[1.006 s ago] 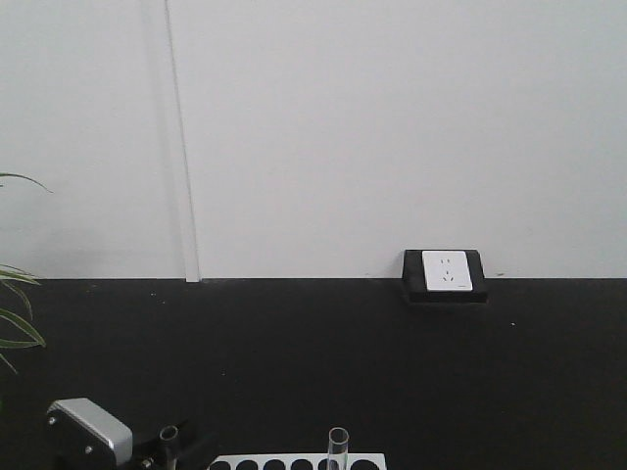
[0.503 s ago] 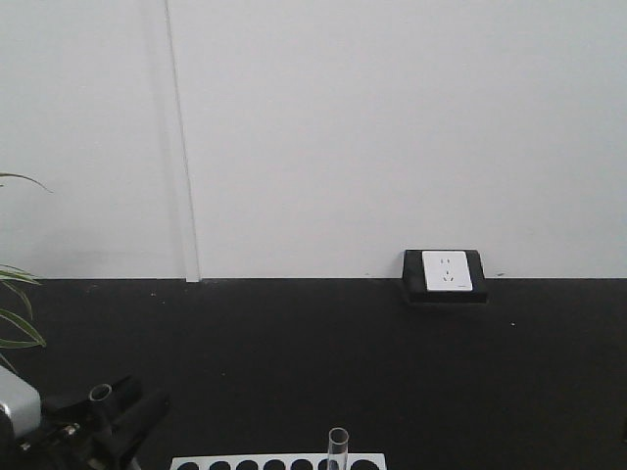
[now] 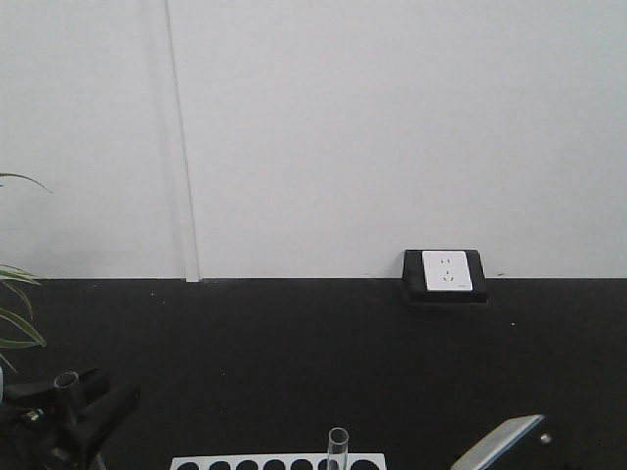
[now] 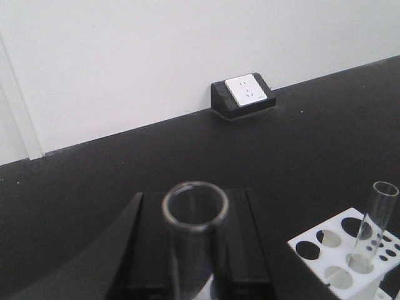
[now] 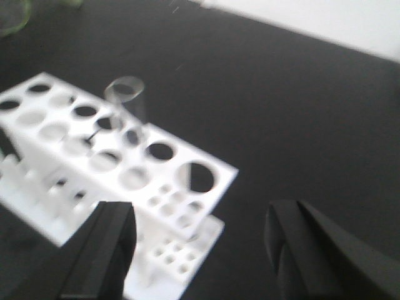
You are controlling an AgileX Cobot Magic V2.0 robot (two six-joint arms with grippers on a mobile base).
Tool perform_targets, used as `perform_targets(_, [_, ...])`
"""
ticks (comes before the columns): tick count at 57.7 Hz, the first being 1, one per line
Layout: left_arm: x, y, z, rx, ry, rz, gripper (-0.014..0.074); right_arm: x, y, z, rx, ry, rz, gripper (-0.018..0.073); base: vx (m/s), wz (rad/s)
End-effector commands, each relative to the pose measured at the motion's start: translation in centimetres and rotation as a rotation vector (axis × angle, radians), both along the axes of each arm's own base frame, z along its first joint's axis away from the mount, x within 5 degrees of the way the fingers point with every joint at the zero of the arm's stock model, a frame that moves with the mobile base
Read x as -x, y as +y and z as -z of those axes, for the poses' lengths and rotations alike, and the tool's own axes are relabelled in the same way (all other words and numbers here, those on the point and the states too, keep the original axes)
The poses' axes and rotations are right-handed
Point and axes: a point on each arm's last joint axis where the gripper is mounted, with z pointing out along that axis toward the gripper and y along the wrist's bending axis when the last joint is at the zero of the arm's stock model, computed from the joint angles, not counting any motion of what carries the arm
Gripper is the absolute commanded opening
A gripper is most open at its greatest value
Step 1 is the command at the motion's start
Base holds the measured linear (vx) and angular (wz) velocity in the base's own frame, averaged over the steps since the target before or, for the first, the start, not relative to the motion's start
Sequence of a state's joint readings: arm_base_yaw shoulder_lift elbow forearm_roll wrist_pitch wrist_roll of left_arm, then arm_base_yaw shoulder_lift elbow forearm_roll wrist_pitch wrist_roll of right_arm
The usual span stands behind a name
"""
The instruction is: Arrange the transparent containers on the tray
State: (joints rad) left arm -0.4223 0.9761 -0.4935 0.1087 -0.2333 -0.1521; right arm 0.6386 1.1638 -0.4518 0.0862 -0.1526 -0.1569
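Left gripper (image 3: 71, 409) sits low at the left edge of the front view, raised off the black table (image 3: 294, 352). We find it clamped on a tube (image 4: 195, 256): in the left wrist view the tube stands upright between the black fingers (image 4: 94, 262), open rim up, the lower part cut off by the frame. To its right stands the white rack (image 4: 320, 262), apart from the gripper, with a second tube (image 5: 125, 103) upright in one hole near the rack's end. Right gripper (image 5: 200, 244) hangs above and just short of that end of the rack, fingers (image 5: 106, 250) spread wide with nothing between them. The second tube lies ahead of the fingers, not between them. A white socket (image 4: 247, 90) sits at the wall behind.
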Motion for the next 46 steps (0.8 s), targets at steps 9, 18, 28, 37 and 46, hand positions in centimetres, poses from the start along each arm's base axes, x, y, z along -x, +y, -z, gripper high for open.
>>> perform_targets(9, [0.0,-0.2,-2.2,0.068,-0.110,0.009,0.0030,-1.2,3.3,0.0,-0.079,-0.160,-0.082,0.0514,0.00,0.00])
perform_targets(18, [0.0,-0.2,-2.2,0.068,-0.110,0.009,0.0030,-2.3,4.1,0.9,-0.109,-0.208,-0.072,0.0519,0.00,0.00])
perform_targets(28, [0.0,-0.2,-2.2,0.068,-0.110,0.009,0.0030,-3.0,4.5,1.7,-0.158,-0.220,-0.041,0.0543,0.00,0.00])
perform_targets(37, [0.0,-0.2,-2.2,0.068,-0.110,0.009,0.0030,-4.0,5.3,1.3,-0.188,-0.228,-0.028,0.0544,0.00,0.00])
perform_targets(46, [0.0,-0.2,-2.2,0.068,-0.110,0.009,0.0030,-5.4,6.5,0.8,-0.218,-0.231,-0.020,0.0544,0.00,0.00])
